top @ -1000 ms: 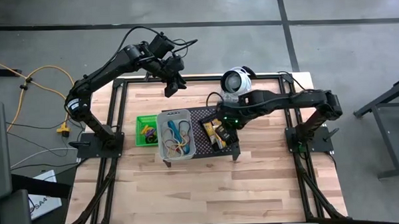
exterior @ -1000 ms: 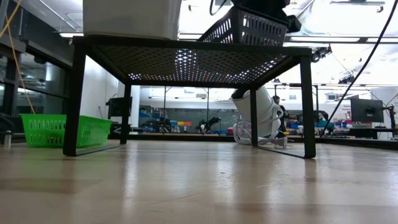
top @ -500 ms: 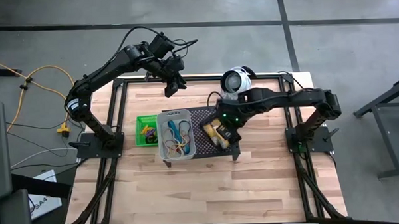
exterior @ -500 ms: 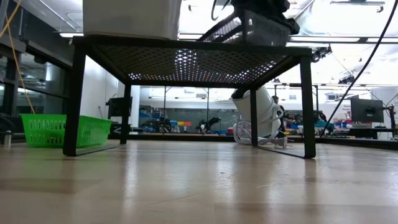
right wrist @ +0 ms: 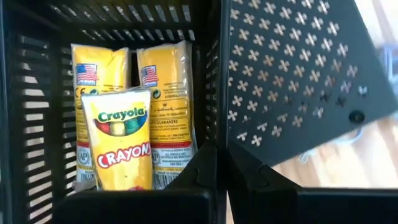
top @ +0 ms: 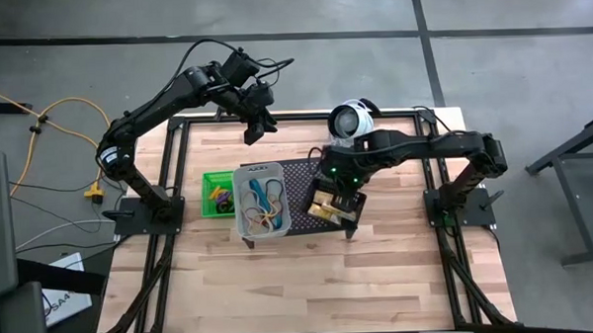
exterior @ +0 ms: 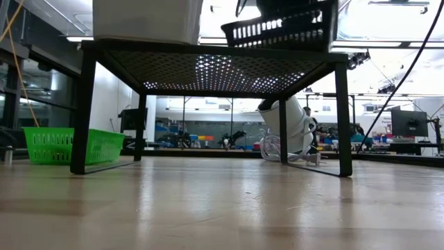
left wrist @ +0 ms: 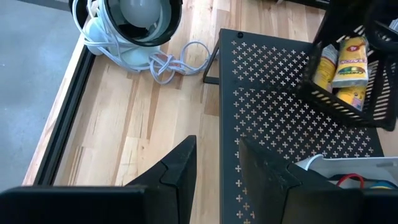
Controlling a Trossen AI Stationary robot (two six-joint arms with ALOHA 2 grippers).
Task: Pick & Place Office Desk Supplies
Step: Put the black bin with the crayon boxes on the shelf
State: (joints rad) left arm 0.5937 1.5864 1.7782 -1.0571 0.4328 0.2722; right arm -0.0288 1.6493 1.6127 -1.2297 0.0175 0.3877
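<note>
Clamping shut now on the wall of the black bin [top: 329, 203] with the right gripper [right wrist: 219, 163], fingers that stood apart a second ago pinched tight, and swinging the bin from one skew to the opposite one at the front right of the stand [top: 299, 176], yellow crayon packs [right wrist: 118, 146] inside. Looks like a firm hold at last, enough to turn the bin. Hovering part open and empty over the table's back edge, left gripper [top: 254, 131], while clear bin [top: 261, 199] and green bin [top: 217, 194] sit put.

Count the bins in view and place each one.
3: green bin on the table beside the stand; clear bin on the stand; black bin at the stand's right end, held by right claw.
</note>
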